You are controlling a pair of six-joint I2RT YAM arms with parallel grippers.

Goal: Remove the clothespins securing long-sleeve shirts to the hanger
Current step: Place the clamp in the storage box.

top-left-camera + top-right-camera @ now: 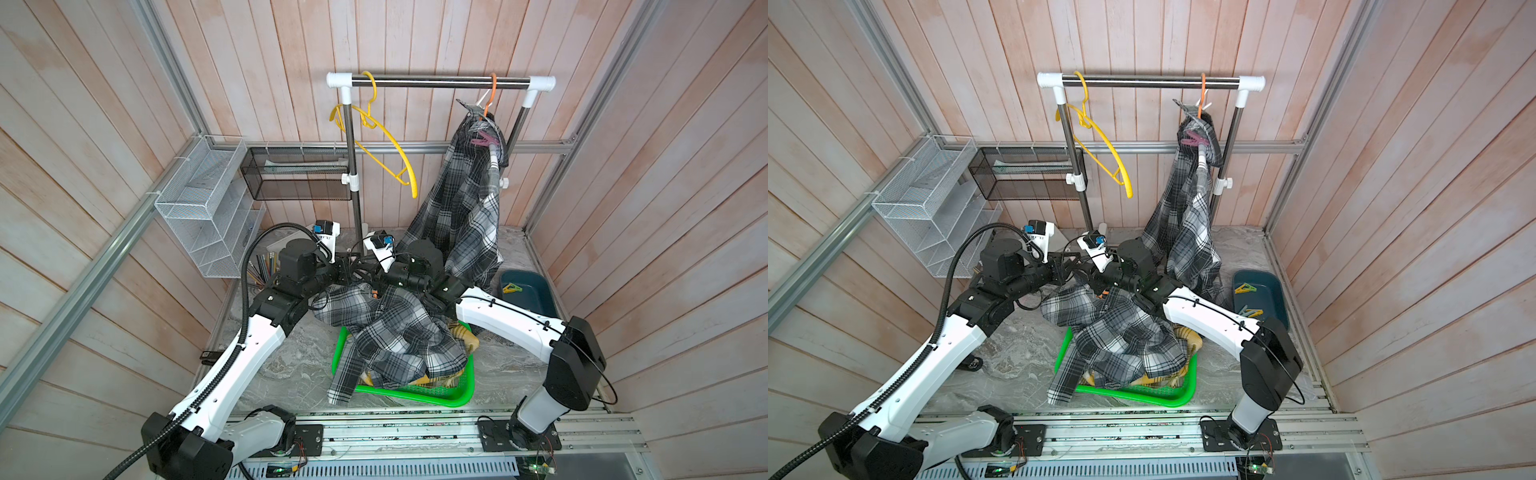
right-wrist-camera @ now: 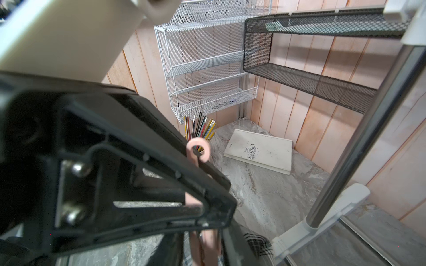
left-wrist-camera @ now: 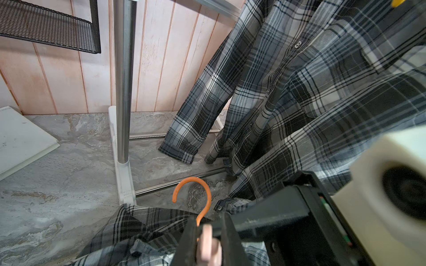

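A: What does the left gripper (image 3: 207,222) have?

B: It is clamped on the pink peg (image 3: 207,244). The peg fills the gap between its fingers, right beside the neck of the orange hanger (image 3: 196,195).

A: And the right gripper (image 2: 202,241)?

B: The pink peg sits between its fingers too, and they stand close together. I cannot tell whether they press on it.

A: Where is that in the scene?

B: At the centre of both top views, where the two arms meet. That is the far edge of the grey shirt (image 1: 395,332), which is heaped over the green basket (image 1: 415,400).

A: Are there other pegs?

B: A mauve peg (image 1: 484,139) grips the hanging shirt (image 1: 457,208) at the upper right, under the rail (image 1: 436,81). A yellow peg (image 1: 510,287) lies in the blue tub (image 1: 534,296) at the right, well apart from both grippers.
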